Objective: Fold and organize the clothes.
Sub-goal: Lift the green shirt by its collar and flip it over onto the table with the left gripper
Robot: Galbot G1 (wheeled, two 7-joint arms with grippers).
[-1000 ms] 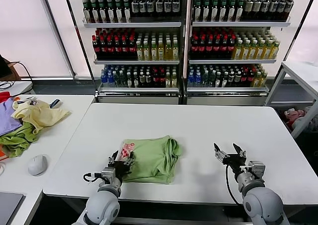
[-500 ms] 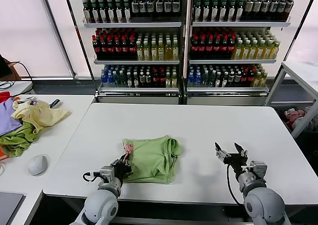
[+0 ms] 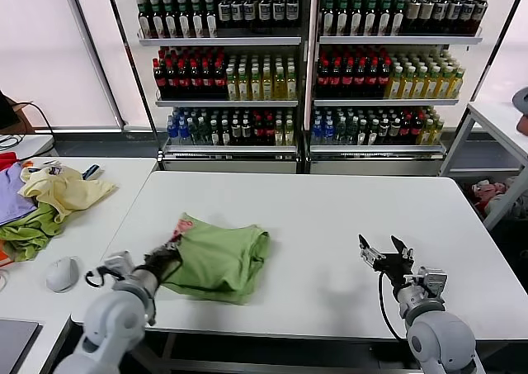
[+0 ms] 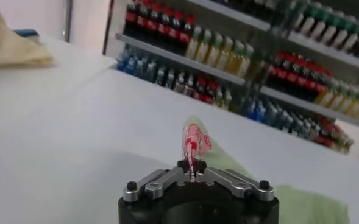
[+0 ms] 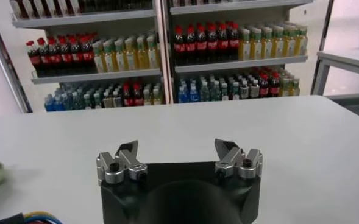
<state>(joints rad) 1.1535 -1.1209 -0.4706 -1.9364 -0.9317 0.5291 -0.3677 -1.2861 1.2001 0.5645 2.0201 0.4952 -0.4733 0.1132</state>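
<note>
Shelves of bottled drinks fill the wall behind a white table, and on that table's near-left part lies the light green shirt, already folded into a compact bundle. Its left edge is lifted a little off the surface, with a scrap of the red-pink and white print standing up there.

That edge is raised because the left tool is clamped on it: in the left wrist view the two fingers meet on a thin fold of printed fabric, which rises between them while the rest of the green cloth trails away across the table. A pinch at the rim like this suits dragging or repositioning the whole bundle toward the table's left side, probably to set it in its final spot.

The right tool hovers low over the near-right part of the table, well apart from the shirt, its fingers spread wide and holding nothing; it looks to be waiting.

Farther left, a side table carries a heap of other garments, pale yellow, purple and darker green, plus a grey mouse.
</note>
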